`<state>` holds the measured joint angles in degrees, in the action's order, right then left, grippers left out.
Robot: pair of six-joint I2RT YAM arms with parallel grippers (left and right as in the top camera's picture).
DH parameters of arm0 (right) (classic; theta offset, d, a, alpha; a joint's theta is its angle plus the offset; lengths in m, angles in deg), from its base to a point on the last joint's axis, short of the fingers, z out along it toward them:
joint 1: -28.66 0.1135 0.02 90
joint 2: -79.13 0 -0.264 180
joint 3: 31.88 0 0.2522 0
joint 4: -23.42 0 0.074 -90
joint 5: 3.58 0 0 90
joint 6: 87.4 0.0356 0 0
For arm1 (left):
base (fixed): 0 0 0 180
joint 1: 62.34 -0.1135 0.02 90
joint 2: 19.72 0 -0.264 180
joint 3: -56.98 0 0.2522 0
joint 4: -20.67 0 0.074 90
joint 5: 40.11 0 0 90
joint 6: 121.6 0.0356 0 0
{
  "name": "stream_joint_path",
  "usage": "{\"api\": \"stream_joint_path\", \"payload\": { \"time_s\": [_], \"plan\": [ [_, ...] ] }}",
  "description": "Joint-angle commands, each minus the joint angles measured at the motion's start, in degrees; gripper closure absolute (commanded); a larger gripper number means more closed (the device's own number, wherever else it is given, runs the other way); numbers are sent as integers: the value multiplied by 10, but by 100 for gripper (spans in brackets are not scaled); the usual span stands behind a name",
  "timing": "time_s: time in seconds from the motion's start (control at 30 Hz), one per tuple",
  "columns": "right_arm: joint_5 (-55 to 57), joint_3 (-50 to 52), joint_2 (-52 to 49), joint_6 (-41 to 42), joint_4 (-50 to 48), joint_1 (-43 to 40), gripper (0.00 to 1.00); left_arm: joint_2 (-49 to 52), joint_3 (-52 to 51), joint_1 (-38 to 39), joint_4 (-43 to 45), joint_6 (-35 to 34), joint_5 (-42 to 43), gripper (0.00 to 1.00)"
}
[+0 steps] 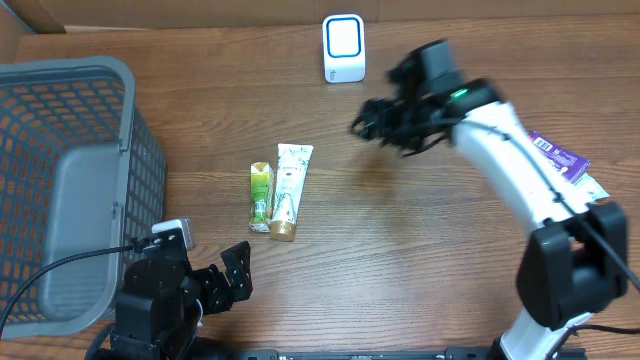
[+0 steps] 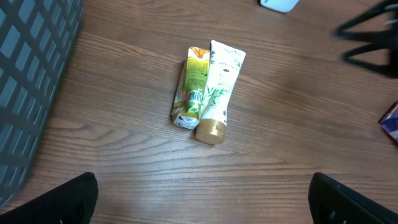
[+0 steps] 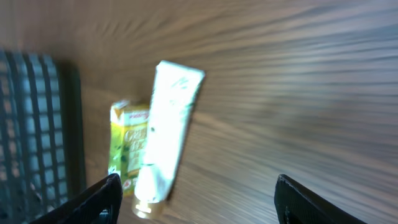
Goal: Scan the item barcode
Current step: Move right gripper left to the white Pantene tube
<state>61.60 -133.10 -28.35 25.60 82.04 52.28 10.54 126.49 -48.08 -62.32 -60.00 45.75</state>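
We note white tube (image 2: 221, 84) touching green-yellow carton (image 2: 191, 90) on table (image 2: 298, 124); print on both too blurred to read; left claw (image 2: 202, 190) and right claw (image 3: 198, 190) both gape, empty

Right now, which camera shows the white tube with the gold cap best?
The left wrist view: the white tube with the gold cap lies sharp and whole near mid-frame. Overhead shows the tube whole but small; the right wrist view shows it motion-blurred.
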Motion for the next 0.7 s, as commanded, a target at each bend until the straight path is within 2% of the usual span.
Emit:
{"api": "stream_joint_path", "payload": {
  "time_s": [0.0, 0.23, 0.43, 0.67],
  "plan": [
    [71, 19, -5, 52, -29, 64, 21, -3, -2, 0, 0, 1, -7, 0],
    [153, 19, -60, 93, -85, 163, 24, -3, -2, 0, 0, 1, -7, 0],
    [148, 19, -106, 117, -129, 181, 32, -3, -2, 0, 0, 1, -7, 0],
    [128, 19, -123, 118, -139, 198, 33, -3, -2, 0, 0, 1, -7, 0]
  ]
}}
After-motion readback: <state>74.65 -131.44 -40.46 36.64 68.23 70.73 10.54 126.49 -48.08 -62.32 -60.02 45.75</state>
